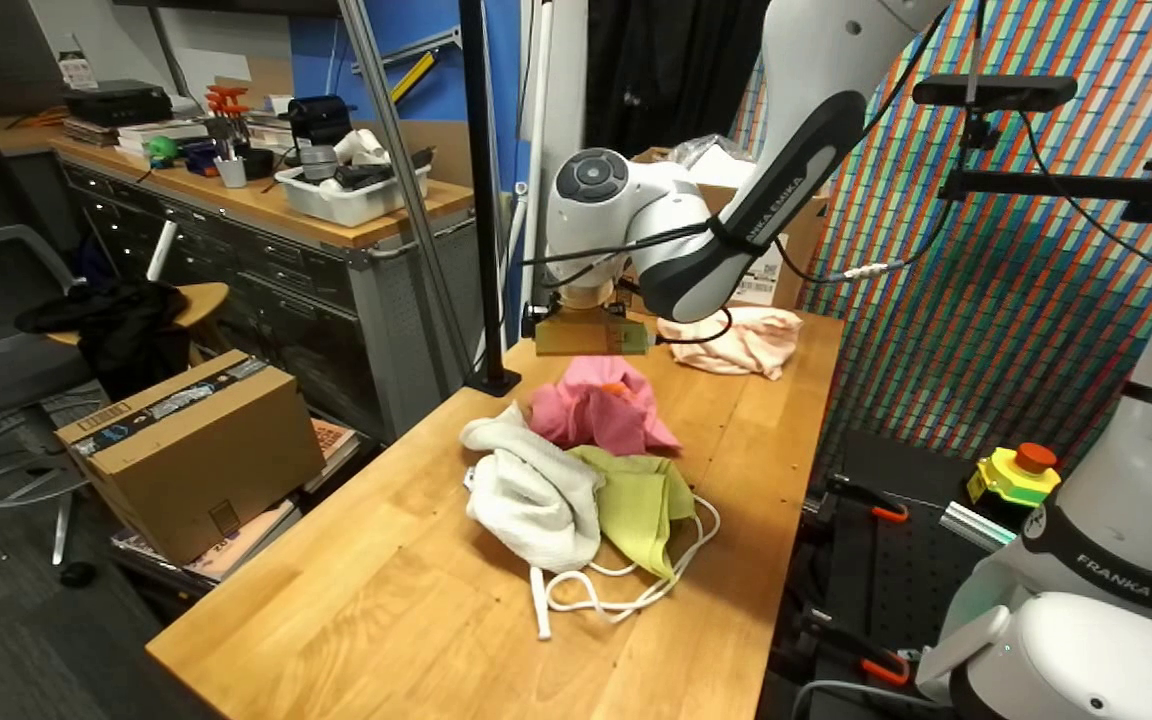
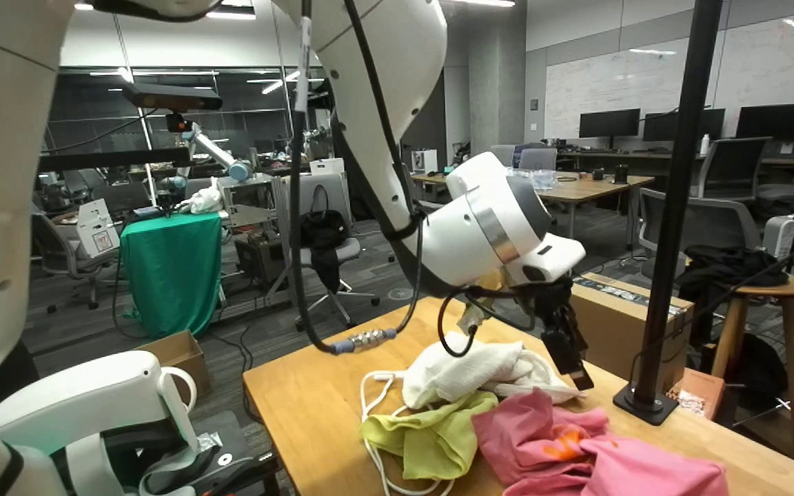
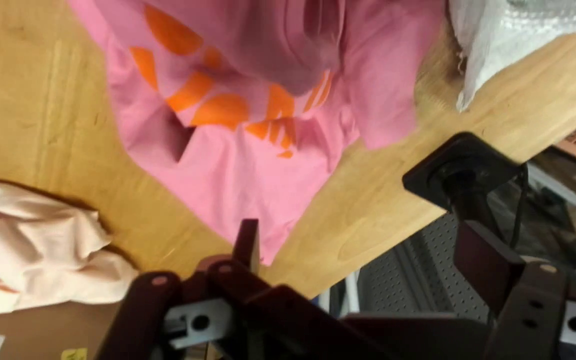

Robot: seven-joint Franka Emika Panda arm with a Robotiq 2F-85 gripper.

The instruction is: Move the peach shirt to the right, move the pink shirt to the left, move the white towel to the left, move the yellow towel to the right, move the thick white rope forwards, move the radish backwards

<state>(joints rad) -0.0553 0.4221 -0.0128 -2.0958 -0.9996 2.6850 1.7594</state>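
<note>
In an exterior view the rope (image 1: 540,605), likely limp, lies nearest, best pinched at its free end, then the white towel (image 1: 536,510) at left and the yellow towel (image 1: 641,495) at right, both probably soft and easily gripped by a fold. Farther on, the pink shirt (image 1: 601,415), surely light and floppy with ridges to pinch, lies below the end effector (image 3: 368,247), whose jaws stand apart, empty. Beyond and to its right rests the peach shirt (image 1: 741,345), likely thin; no radish shows.
</note>
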